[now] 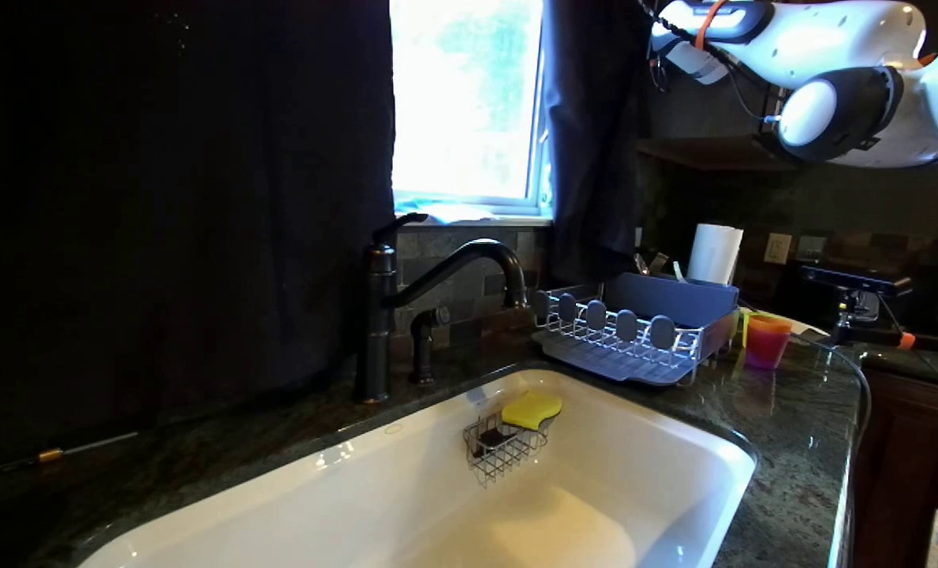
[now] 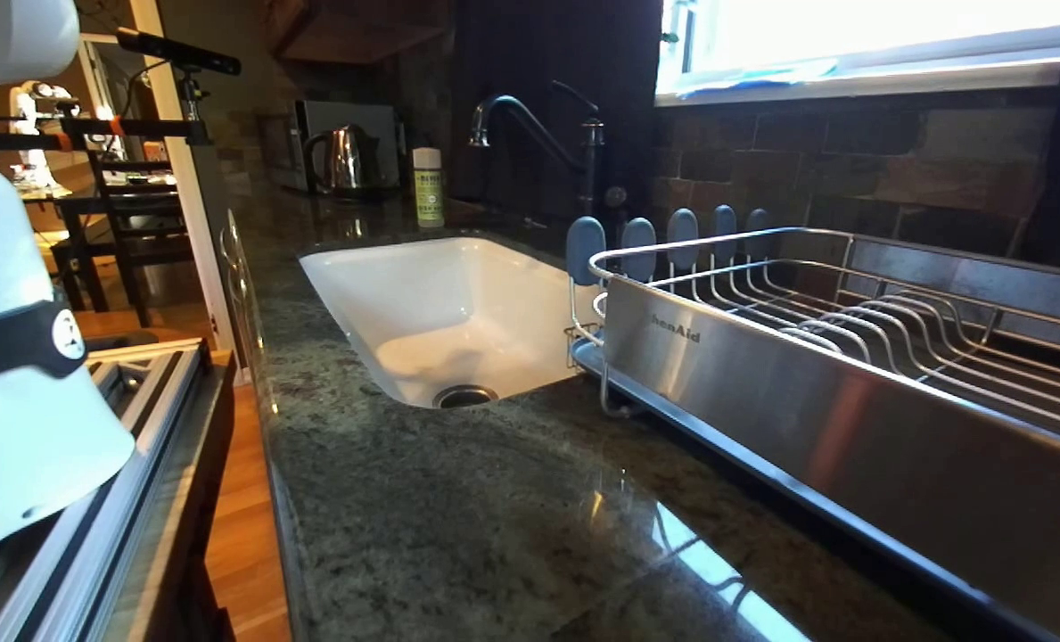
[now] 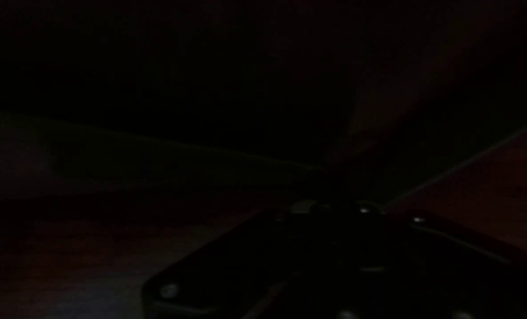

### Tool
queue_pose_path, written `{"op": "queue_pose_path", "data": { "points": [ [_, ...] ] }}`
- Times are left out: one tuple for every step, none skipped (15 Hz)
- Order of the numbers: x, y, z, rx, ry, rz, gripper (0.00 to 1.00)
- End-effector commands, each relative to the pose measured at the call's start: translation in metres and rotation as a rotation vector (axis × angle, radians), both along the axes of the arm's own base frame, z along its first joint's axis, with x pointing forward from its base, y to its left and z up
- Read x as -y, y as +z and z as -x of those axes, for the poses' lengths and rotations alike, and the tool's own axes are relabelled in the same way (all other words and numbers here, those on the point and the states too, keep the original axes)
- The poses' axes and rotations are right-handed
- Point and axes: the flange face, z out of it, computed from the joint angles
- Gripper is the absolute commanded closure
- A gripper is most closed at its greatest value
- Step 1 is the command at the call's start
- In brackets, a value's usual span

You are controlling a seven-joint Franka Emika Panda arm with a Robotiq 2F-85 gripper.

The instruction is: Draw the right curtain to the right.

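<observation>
In an exterior view, see the narrow right curtain (image 1: 595, 142) hanging in dark folds just right of the window (image 1: 465, 102), reaching down near the dish rack (image 1: 626, 325). Too dark in the wrist view to judge the fingers (image 3: 285, 226) as parted or pressed together.

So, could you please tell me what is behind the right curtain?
In an exterior view, the windowsill runs behind the right curtain; whatever else the curtain covers cannot be seen.
</observation>
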Motion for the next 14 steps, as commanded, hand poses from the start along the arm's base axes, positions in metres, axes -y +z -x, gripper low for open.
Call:
{"op": "queue_pose_path", "data": {
  "points": [
    [0.002,-0.013,-0.009,-0.058,0.032,-0.039,0.72],
    [-0.003,-0.015,-0.014,-0.102,0.050,-0.043,0.65],
    [-0.008,-0.016,-0.019,-0.153,0.080,-0.053,0.58],
    [-0.016,-0.016,-0.023,-0.209,0.121,-0.070,0.49],
    [-0.021,-0.019,-0.027,-0.260,0.144,-0.079,0.42],
    [-0.028,-0.019,-0.030,-0.310,0.172,-0.096,0.34],
    [-0.035,-0.017,-0.031,-0.355,0.207,-0.111,0.27],
    [-0.046,-0.014,-0.032,-0.393,0.251,-0.126,0.20],
    [-0.059,-0.007,-0.032,-0.427,0.298,-0.138,0.12],
    [-0.070,-0.002,-0.029,-0.472,0.335,-0.148,0.05],
    [-0.081,0.005,-0.025,-0.519,0.369,-0.154,0.00],
    [-0.091,0.013,-0.018,-0.563,0.409,-0.161,0.00],
    [-0.101,0.022,-0.009,-0.605,0.449,-0.169,0.00],
    [-0.110,0.029,-0.001,-0.643,0.493,-0.174,0.00]
  ]
}}
